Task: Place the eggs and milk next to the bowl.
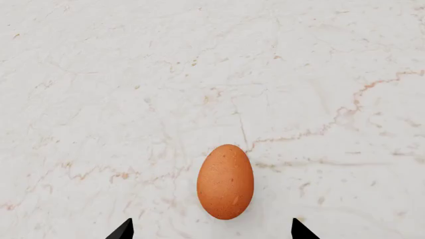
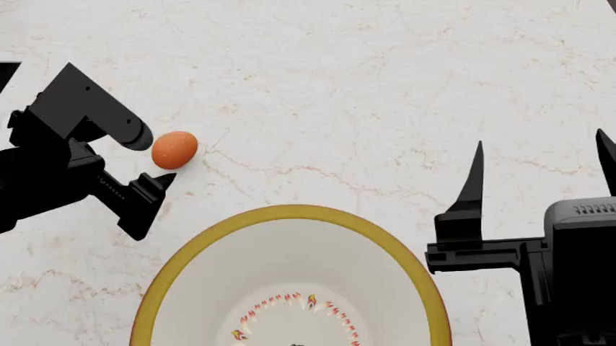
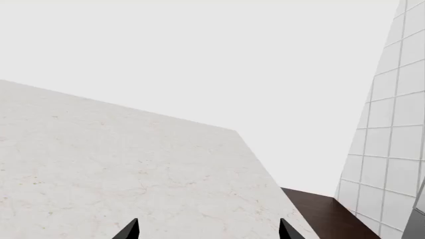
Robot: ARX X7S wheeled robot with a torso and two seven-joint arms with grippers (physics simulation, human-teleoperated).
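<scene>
In the left wrist view, one egg (image 1: 225,181) lies on its side on the marble counter (image 1: 199,74), between the two dark fingertips of the left gripper (image 1: 212,230), whose jaws stand wide apart and touch nothing. It looks light, smooth and brittle, so it likely rolls or slips easily; a gentle pinch across its narrow middle seems safest. In the head view, that egg sits just beyond the bowl (image 2: 173,267) to its left, near the rim but apart from it, with the left gripper flanking it. The right gripper (image 2: 539,173) hovers open and empty beside the bowl. The right wrist view shows only bare counter, wall tiles (image 3: 391,149) and spread fingertips; no milk appears anywhere.
</scene>
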